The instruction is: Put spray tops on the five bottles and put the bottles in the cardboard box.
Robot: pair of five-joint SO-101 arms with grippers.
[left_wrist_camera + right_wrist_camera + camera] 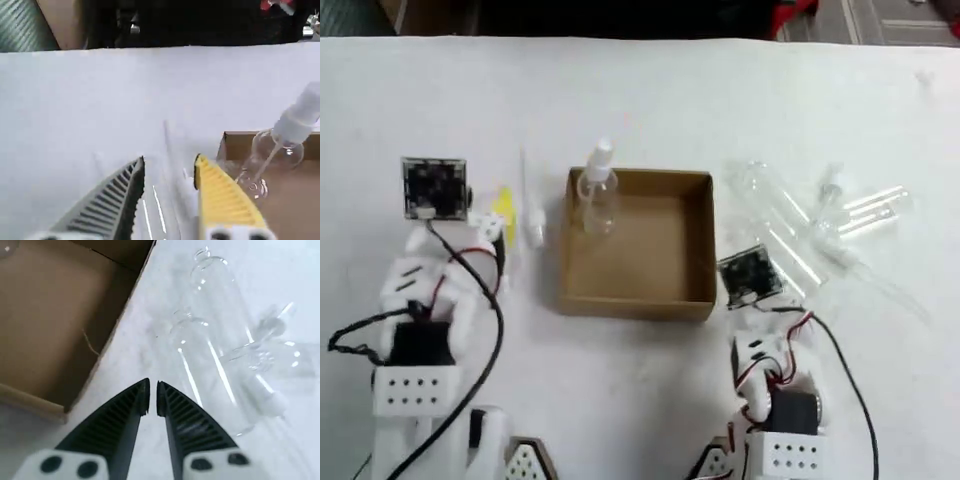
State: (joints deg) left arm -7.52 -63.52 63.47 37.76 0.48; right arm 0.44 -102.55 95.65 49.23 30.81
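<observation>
Now — left pincer (170,160) wide open, empty; right pincer (152,396) closed, empty.

One clear bottle (597,198), spray top (601,155) fitted, leans in a corner of the open cardboard box (638,301); further bottles (782,232) lie jumbled just beside it, a loose spray top (532,222) opposite.

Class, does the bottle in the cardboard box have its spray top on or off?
On: a white spray top sits on the bottle, tube visible inside.
</observation>
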